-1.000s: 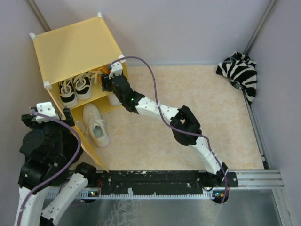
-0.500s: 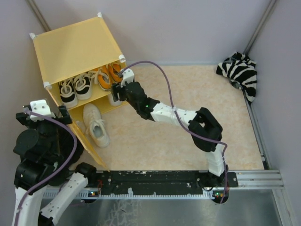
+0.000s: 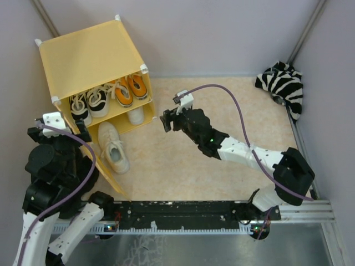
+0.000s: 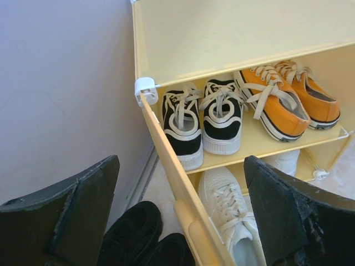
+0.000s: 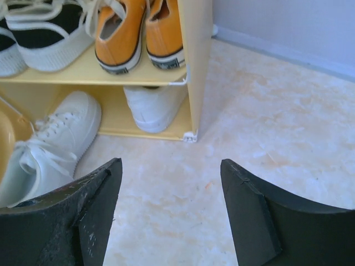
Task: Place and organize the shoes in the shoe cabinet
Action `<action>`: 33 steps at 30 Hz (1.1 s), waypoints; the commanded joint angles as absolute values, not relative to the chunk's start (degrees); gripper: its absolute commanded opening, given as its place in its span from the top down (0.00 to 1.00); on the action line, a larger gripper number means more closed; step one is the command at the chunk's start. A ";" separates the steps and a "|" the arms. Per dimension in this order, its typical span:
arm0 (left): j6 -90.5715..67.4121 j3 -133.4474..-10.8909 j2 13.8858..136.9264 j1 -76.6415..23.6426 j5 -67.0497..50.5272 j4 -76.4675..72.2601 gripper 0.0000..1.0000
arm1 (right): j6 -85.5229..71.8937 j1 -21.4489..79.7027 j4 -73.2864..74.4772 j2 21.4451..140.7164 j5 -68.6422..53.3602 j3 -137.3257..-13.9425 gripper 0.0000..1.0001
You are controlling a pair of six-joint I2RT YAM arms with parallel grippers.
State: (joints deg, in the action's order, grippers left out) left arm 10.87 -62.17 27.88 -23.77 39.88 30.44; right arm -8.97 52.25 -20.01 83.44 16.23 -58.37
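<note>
Black-and-white pair (image 4: pixel 202 119) and orange pair (image 4: pixel 285 100) share the cabinet (image 3: pixel 89 55) shelf; white shoes (image 5: pixel 155 105) sit below. Both grippers (image 5: pixel 169 216) (image 4: pixel 180 221) gape, empty.

The right arm reaches from its base at the near right edge up and leftward across the table, elbow bent low near the right side, its forearm stretched out toward the middle, and the right gripper (image 3: pixel 168 119) hangs in the air with its jaws spread wide and nothing between them. The left arm stands folded upright over its base at the near left corner, and the left gripper (image 3: pixel 62 132) points forward with jaws apart, holding nothing.
</note>
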 commanded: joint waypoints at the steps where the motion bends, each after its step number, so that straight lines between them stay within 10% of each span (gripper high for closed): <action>1: 8.86 -61.39 28.01 -24.04 39.45 25.42 0.01 | -5.90 51.07 -15.86 82.20 7.61 -57.96 0.29; 33: 6.02 -64.42 19.66 -24.08 48.45 36.98 0.01 | -34.92 61.44 -18.07 121.66 -14.75 -86.36 0.30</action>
